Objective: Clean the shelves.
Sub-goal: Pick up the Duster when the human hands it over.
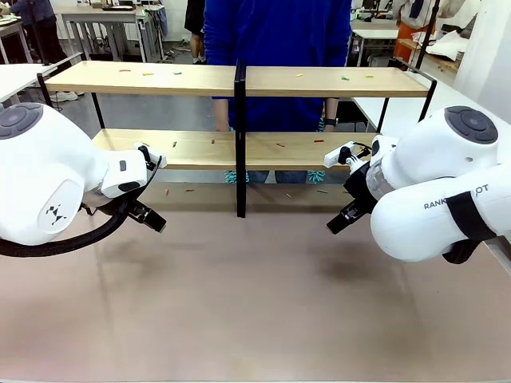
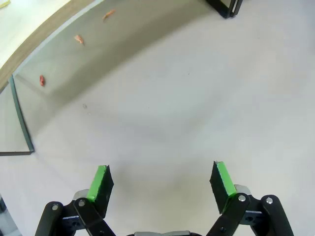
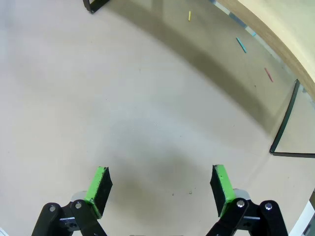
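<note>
Left gripper (image 2: 161,184), right gripper (image 3: 160,184): jaws wide apart, empty, seemingly hovering over table (image 2: 172,98).

You see the person (image 1: 275,48) cut off at the top edge, partly hidden behind the shelves (image 1: 160,78). Small coloured bits (image 1: 281,145) on the boards are too small to identify.

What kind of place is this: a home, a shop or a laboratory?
Probably a robotics laboratory. A white left arm and right arm face the shelves on a table, a person stands opposite, and other work tables stand behind.
</note>
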You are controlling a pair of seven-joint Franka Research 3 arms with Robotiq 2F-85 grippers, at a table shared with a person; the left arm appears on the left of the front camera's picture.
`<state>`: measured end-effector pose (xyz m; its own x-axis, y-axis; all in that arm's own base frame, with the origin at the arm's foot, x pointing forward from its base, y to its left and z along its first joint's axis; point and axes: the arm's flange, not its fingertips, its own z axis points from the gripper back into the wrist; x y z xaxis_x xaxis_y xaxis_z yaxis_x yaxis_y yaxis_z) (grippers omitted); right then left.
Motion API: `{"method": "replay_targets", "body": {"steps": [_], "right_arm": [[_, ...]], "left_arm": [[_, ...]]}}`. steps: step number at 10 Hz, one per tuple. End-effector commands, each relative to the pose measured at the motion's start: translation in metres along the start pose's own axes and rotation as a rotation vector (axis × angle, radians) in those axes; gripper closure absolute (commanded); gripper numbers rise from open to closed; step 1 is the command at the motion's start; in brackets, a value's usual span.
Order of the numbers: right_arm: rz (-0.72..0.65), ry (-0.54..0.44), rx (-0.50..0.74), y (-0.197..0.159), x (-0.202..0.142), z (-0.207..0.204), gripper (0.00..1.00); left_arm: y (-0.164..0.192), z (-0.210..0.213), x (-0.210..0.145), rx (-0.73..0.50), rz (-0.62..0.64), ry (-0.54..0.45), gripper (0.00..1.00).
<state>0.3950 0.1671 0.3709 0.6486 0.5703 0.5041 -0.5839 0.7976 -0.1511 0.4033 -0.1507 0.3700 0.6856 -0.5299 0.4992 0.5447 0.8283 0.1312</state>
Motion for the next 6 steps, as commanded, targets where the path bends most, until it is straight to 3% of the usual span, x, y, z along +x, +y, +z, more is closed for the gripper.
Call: {"method": "replay_targets", "body": {"steps": [1, 3, 4, 5, 6], "right_arm": [[-0.001, 0.000, 0.000, 0.000, 0.000, 0.000, 0.00], [0.000, 0.000, 0.000, 0.000, 0.000, 0.000, 0.00], [0.006, -0.024, 0.132, 0.004, 0.002, 0.026, 0.00], [0.051, -0.061, 0.153, 0.011, -0.001, 0.078, 0.00], [0.007, -0.101, 0.174, 0.013, -0.014, 0.152, 0.00]], "left_arm": [[0.000, 0.000, 0.000, 0.000, -0.001, 0.000, 0.00], [0.000, 0.000, 0.000, 0.000, -0.001, 0.000, 0.00], [0.000, 0.000, 0.000, 0.000, 0.000, 0.000, 0.00], [0.000, 0.052, -0.012, -0.016, -0.051, -0.070, 0.00], [-0.003, 0.124, -0.039, -0.018, -0.093, -0.169, 0.00]]}}
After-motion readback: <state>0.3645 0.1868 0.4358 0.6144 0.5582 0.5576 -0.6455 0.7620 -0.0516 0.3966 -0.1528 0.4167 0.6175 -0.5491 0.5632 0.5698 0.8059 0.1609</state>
